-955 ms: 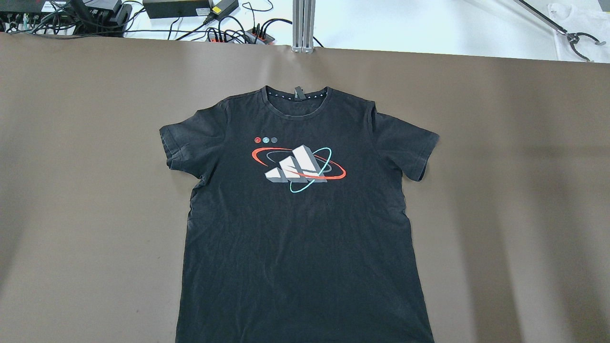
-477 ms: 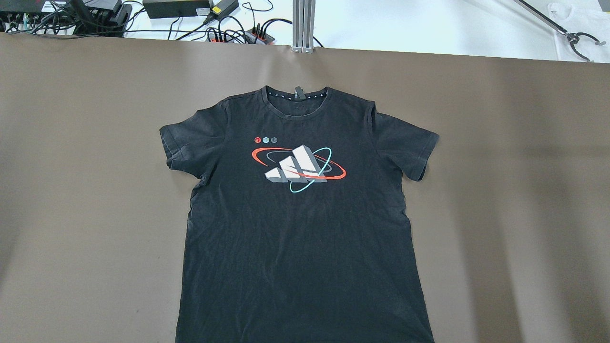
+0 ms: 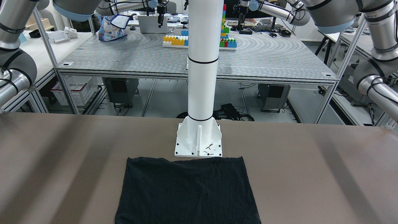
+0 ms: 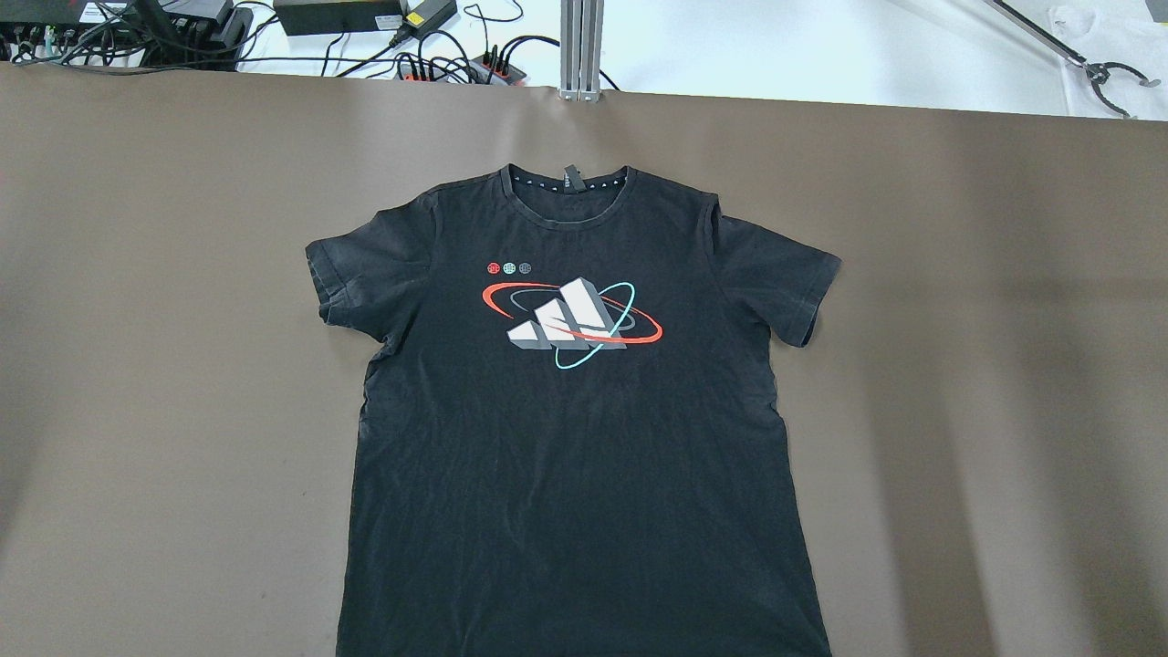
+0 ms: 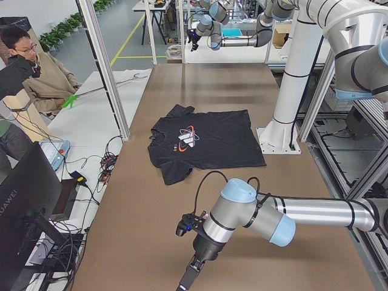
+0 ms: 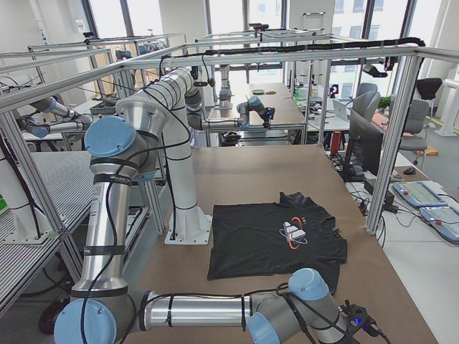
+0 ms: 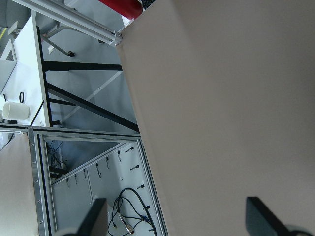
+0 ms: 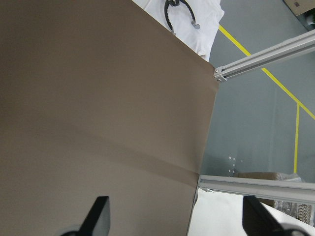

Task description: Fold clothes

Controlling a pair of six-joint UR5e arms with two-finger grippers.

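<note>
The clothes are one black T-shirt [image 4: 584, 456] with a red, white and teal chest print, lying flat and face up on the brown table, collar toward the far edge. Its hem [image 3: 186, 161] lies just in front of the white pillar's base plate. The shirt [image 5: 206, 136] [image 6: 272, 240] also shows in both side views. My left gripper [image 7: 178, 219] is open over bare table near the table's left end, far from the shirt. My right gripper [image 8: 177, 216] is open over bare table by the right end. Neither holds anything.
The white pillar's base plate [image 3: 198, 141] stands at the robot's side of the table. Cables and power bricks [image 4: 365, 27] lie past the far edge, beside an aluminium post [image 4: 581, 46] and a grabber tool [image 4: 1100, 73]. A person [image 5: 36, 73] sits beyond the far edge.
</note>
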